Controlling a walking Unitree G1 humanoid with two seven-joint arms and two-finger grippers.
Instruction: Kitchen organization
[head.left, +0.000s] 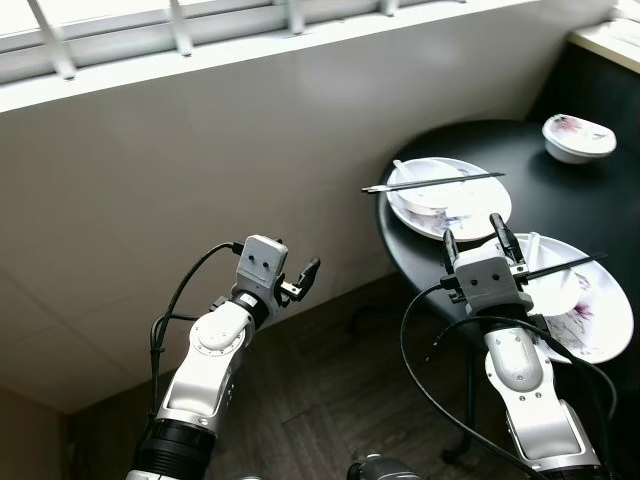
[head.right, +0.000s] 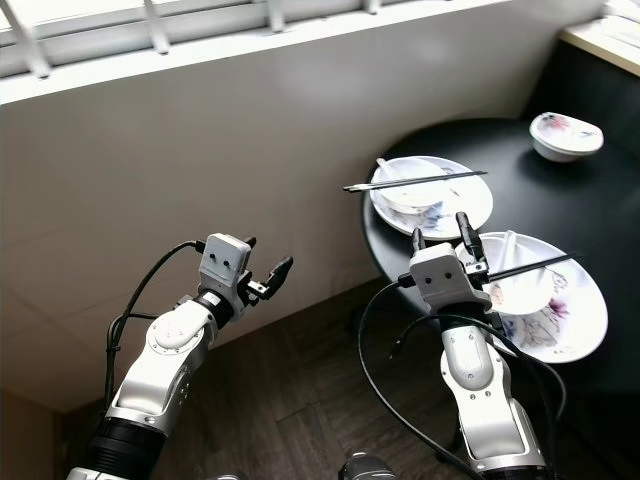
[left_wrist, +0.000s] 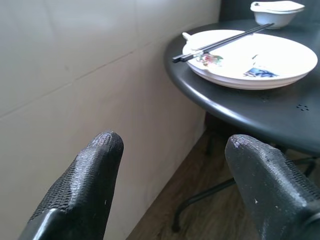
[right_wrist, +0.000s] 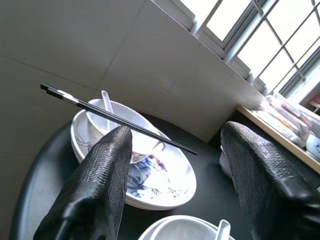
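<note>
Round black table (head.left: 470, 150) holds glossy white plates (head.left: 450, 200) (chopsticks (head.left: 435, 182) across) — both grippers' jaws apart.

Daylight pours from the window (head.left: 180, 40) at twelve o'clock — overexposed there — leaving the floor (head.left: 330, 400) dim, all views sharp.

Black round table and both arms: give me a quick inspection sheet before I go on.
Surface: black round table, beside the wall.
Job's things: far plate with chopsticks across it and a spoon; near plate with chopsticks across; small bowl at the back.
Clutter: nothing seen.
Grippers: left gripper open, off the table, near the wall; right gripper open, at the table edge between the plates.
Cables: black cables loop off both arms.
Surroundings: tiled wall, window, dark wood floor.
</note>
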